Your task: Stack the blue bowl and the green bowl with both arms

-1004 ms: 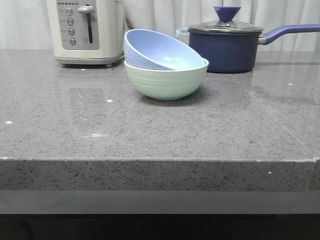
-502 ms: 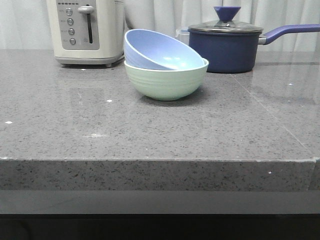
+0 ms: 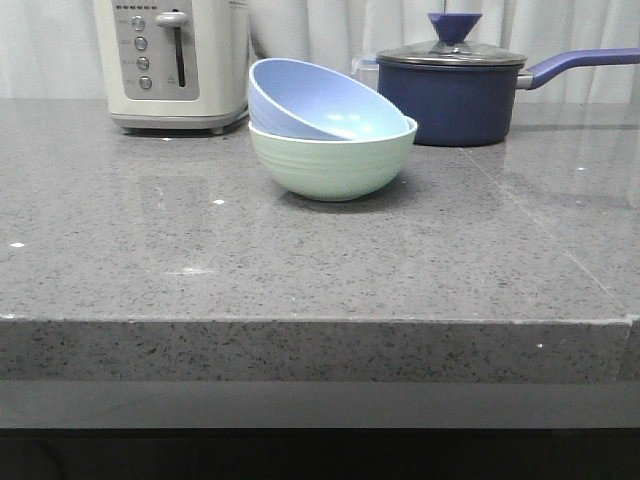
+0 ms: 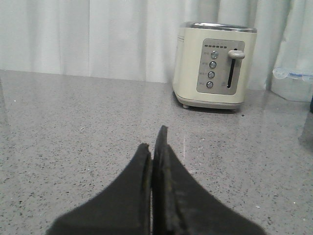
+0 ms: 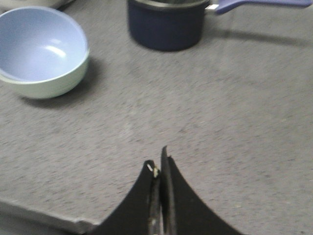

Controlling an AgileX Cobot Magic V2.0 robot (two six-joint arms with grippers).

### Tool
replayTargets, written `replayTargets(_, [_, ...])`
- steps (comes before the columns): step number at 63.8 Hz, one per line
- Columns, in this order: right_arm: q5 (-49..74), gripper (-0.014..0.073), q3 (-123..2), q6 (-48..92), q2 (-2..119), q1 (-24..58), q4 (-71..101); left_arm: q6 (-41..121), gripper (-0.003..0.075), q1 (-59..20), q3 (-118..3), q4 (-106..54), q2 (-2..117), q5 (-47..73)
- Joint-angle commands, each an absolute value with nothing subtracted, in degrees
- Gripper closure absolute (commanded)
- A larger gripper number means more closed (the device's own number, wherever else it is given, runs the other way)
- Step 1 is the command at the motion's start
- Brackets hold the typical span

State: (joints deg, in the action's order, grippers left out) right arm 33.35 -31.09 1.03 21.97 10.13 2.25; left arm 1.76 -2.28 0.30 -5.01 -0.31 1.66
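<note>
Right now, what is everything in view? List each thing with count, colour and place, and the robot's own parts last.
blue bowl: one, pale periwinkle blue, sitting tilted inside the green bowl, mid-counter.
green bowl: one, pale mint green, upright on the counter, holding the blue bowl.
saucepan: one, dark navy with a glass lid and blue knob, behind and right of the bowls, handle pointing right.
toaster: one, cream with a grey control panel, back left.
clear container: one, partly seen beside the toaster.
counter: one, grey speckled stone.
curtain: white, behind the counter.
left gripper: one, black, shut, empty, away from the bowls.
right gripper: one, black, shut, empty, near the counter's front edge.
</note>
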Motion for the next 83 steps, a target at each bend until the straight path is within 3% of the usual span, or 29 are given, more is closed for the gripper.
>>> replayTargets(1, [22.4, 0.0653, -25.9, 3.7, 16.6, 6.8, 3.6, 1.7, 0.074, -2.2, 0.6, -5.1, -1.3, -2.8])
replayTargets(18, [3.1, 0.0653, -6.3, 3.7, 2.2, -0.8, 4.8, 1.7, 0.074, -2.2, 0.6, -5.1, -1.3, -2.8])
replayTargets(31, [-5.9, 0.0656, 0.7, 3.7, -1.7, -0.9, 4.8, 1.7, 0.074, -2.2, 0.6, -5.1, -1.3, -2.8])
replayTargets(83, [-5.9, 0.0658, 0.6, 3.7, -1.7, -1.7, 4.8, 1.7, 0.074, -2.2, 0.6, -5.1, -1.3, -2.8])
